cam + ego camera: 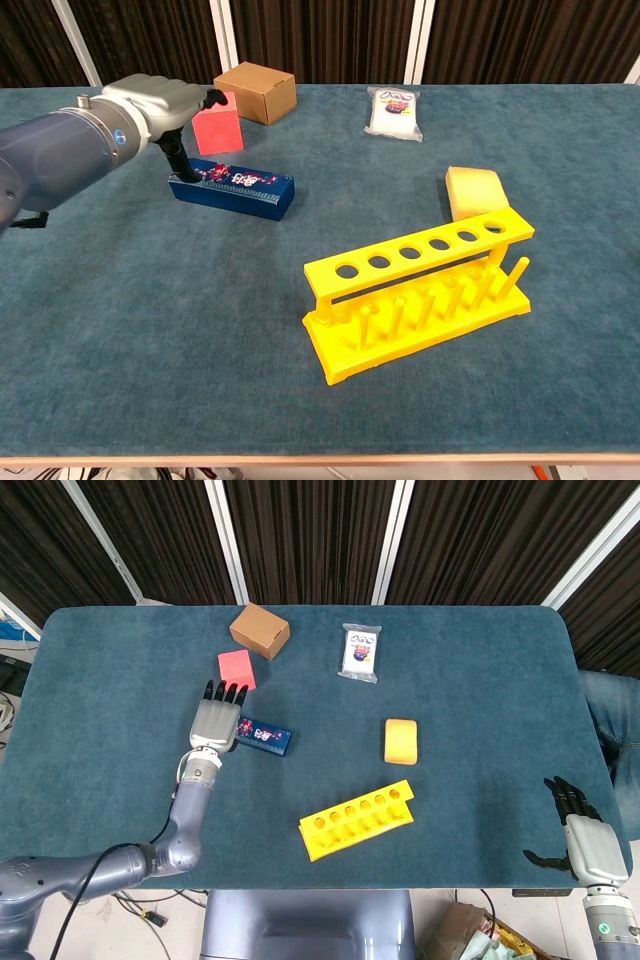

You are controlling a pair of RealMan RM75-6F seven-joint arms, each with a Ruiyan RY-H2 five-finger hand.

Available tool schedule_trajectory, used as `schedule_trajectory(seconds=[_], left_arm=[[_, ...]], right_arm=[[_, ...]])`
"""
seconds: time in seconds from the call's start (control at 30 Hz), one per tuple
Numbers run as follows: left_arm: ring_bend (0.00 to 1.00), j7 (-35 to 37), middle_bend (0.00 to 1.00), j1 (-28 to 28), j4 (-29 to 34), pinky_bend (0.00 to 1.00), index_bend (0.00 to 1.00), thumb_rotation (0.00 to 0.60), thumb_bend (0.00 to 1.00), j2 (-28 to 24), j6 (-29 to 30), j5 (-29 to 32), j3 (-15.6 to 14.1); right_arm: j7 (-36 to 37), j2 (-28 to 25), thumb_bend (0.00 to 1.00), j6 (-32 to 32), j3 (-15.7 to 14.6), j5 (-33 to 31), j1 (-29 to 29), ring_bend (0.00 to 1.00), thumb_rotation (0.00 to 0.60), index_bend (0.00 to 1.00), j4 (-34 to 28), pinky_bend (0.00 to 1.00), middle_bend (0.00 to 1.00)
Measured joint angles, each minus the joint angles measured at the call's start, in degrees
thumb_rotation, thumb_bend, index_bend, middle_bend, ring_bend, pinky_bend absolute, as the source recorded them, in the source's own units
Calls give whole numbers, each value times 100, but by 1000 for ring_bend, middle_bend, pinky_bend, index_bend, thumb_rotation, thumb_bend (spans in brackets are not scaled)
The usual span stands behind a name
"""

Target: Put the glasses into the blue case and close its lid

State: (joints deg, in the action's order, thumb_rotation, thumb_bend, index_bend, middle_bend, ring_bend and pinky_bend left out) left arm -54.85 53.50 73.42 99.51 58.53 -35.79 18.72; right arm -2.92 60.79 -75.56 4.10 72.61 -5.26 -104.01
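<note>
The blue case (pixel 264 736) lies flat on the teal table (pixel 480 810), left of centre, with its long axis slanting slightly. It is a narrow dark-blue box with a printed pattern in white and pink on its top face; its lid appears shut. Glasses cannot be identified in either view.

The left hand (pixel 216 720) is stretched over the table with its back upward and its fingers (pixel 226 692) extended toward the pink block (pixel 236 669). In the chest view the thumb points down to the left end of the case; actual contact cannot be confirmed. The hand holds nothing and the fingers are apart.

The right hand (pixel 580 832) sits over the table's right front corner, fingers spread and empty.

Other items on the table: a brown cardboard box (pixel 259 630) beyond the pink block, a white packet (pixel 360 652), a yellow sponge (pixel 400 740) and a yellow test-tube rack (pixel 357 819) near the front edge.
</note>
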Motion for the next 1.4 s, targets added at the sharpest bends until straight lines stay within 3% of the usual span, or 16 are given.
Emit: schedule_trajectory(seconds=[0.3,0.53,0.8,1.4], left_arm=[[0,-426,149,352,-153,3,51,600,218,-66,-519,589,-208],[0,-276,183,493,-452,5,75,600,237,174,-605,541,-315],[21,-189,291,580,-599,6,131,600,276,304,-533,529,-416],[37,14,350,588,-691,9,167,600,308,340,-420,485,-519]], right_arm=[[11,-3,0,13,15,-46,-5,0,600,0,0,176,0],[54,-18,0,54,8,-63,-8,0,600,0,-17,175,0],[64,-27,0,73,-4,-48,-17,0,600,0,-12,176,0],[60,-26,0,79,-15,-43,-20,0,600,0,-14,176,0]])
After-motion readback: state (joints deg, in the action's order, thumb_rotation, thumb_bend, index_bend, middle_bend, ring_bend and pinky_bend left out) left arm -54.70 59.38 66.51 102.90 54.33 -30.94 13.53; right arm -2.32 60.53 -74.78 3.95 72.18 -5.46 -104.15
